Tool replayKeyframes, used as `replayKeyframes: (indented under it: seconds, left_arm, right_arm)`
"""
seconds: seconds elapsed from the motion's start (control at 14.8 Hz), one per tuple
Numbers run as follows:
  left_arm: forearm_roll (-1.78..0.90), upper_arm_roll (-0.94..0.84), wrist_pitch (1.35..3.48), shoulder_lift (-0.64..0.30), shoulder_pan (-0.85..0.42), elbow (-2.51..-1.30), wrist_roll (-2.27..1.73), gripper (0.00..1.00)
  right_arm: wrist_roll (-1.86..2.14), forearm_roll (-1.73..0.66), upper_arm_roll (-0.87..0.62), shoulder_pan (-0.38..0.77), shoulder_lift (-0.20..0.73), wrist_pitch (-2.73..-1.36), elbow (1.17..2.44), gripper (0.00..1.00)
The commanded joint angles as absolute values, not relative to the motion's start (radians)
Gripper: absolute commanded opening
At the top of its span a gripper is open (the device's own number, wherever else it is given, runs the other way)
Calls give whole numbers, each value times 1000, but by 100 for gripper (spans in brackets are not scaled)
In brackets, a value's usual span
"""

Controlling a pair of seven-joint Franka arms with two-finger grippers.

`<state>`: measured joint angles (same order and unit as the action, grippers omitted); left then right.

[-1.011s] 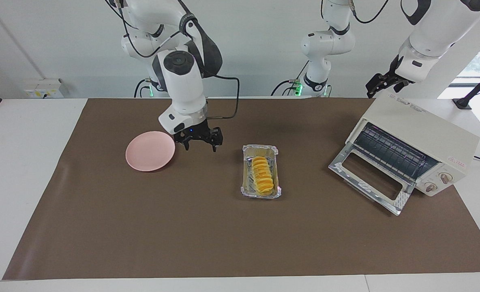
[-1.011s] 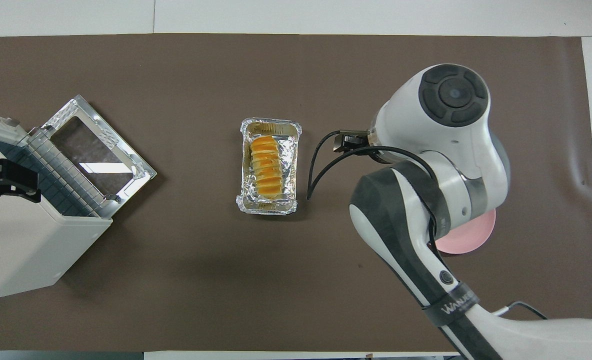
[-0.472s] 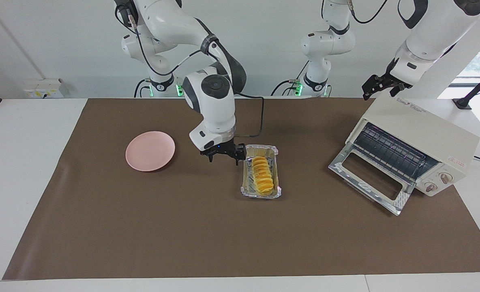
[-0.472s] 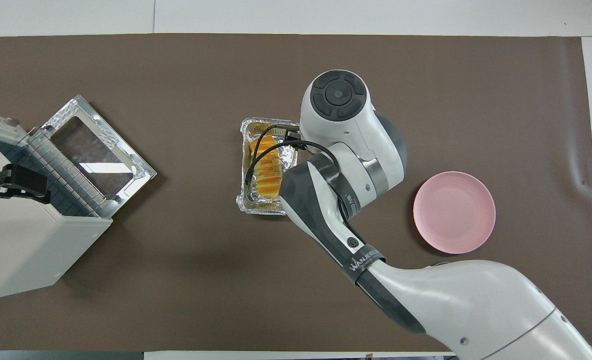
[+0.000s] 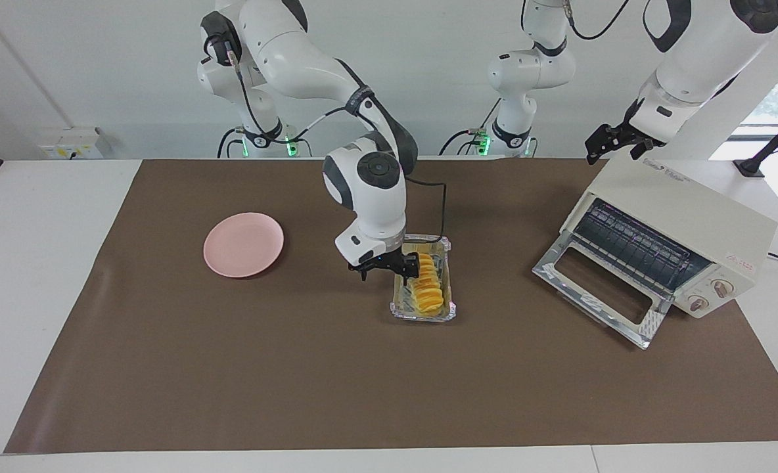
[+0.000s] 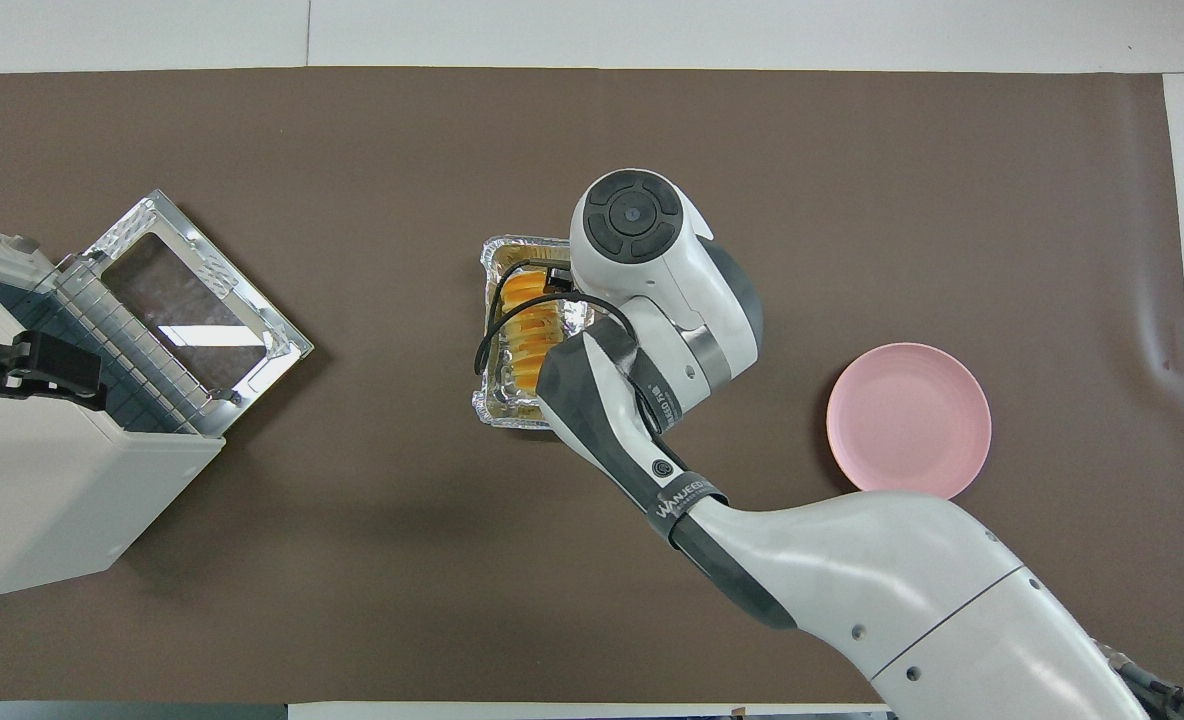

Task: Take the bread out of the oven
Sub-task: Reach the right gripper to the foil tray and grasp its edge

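Ridged golden bread (image 5: pixel 426 287) in crinkled foil tray (image 5: pixel 447 313), right gripper (image 5: pixel 391 265) spread open over it, left gripper (image 5: pixel 616 140) above boxy oven (image 5: pixel 685 217), opening unclear.

Facing and overhead (table (image 5: pixel 389 394) shared).

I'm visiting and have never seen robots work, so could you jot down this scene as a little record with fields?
bread: in the foil tray, mid-table, outside the oven
oven: toward the left arm's end, door down, rack bare
pink plate: toward the right arm's end, nothing on it
right gripper: open, low at the tray's edge beside the bread
left gripper: waits above the oven's top
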<state>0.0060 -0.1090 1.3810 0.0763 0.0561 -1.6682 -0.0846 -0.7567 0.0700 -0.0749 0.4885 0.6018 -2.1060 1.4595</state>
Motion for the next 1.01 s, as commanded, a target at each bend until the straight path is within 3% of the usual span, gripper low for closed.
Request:
replayKeyframes:
  seconds: [0.0,0.2,0.34,0.4,0.47,0.54,0.94]
  left_arm:
    - [-14,-112,1397,100,71,-1697,-74,100]
    - [-14,-112,1402,98,71,-1694,-75,100]
    - [-14,-110,1402,98,71,-1687,-78,100]
    - [-14,-109,1401,98,71,-1687,-80,100]
    - [-14,-109,1401,98,71,-1687,-80,100]
    - [-14,-109,1401,100,71,-1687,-80,100]
    - [-14,-109,1401,100,71,-1687,-80,100]
  right_arm:
    - [-772,97,-71,505,606,-2147,1486,100]
    - [-753,101,-71,520,601,-2149,1517,96]
    - [-732,100,-71,526,594,-2151,1542,76]
    - [-732,100,-72,528,594,-2143,1540,51]
    - [-730,100,-74,528,594,-2134,1534,16]
    - [-730,98,-74,528,594,-2129,1531,0]
    - [-729,84,-75,526,591,-2112,1502,0]
